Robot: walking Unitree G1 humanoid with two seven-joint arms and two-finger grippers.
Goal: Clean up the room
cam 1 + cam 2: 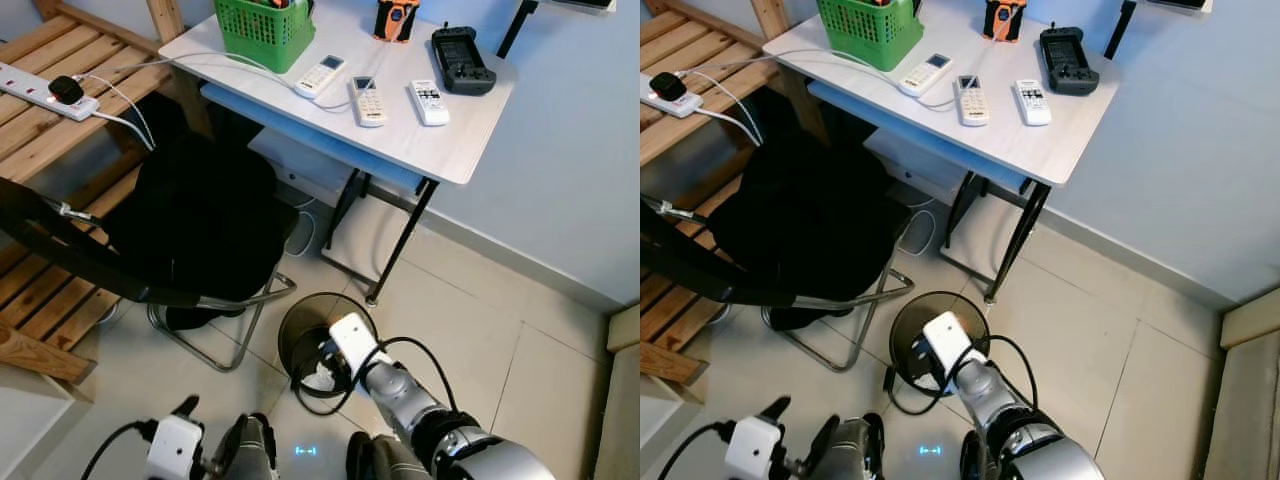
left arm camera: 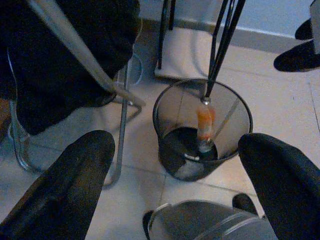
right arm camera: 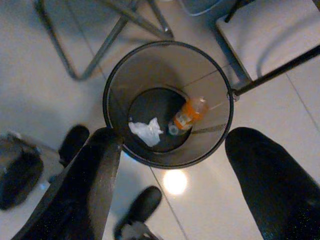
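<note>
A black wire-mesh waste bin (image 1: 288, 330) stands on the tiled floor beside the desk leg. Inside it lie an orange bottle (image 3: 189, 114) and a crumpled white paper (image 3: 146, 131). My right gripper (image 3: 173, 134) hangs directly over the bin's mouth, open, with nothing between its fingers; its white wrist block (image 1: 350, 340) sits above the rim. Low on the left, my left gripper (image 2: 176, 142) is also open and empty, facing the bin (image 2: 170, 107) from the side. From that side the bottle (image 2: 205, 125) leans against the bin's inner wall.
A black chair (image 1: 190, 220) on a metal frame stands just left of the bin. Behind is a white desk (image 1: 440, 150) with three remotes (image 1: 368, 100), a green basket (image 1: 262, 30) and a black controller (image 1: 461, 60). A wooden bench (image 1: 60, 120) carries a power strip (image 1: 40, 90).
</note>
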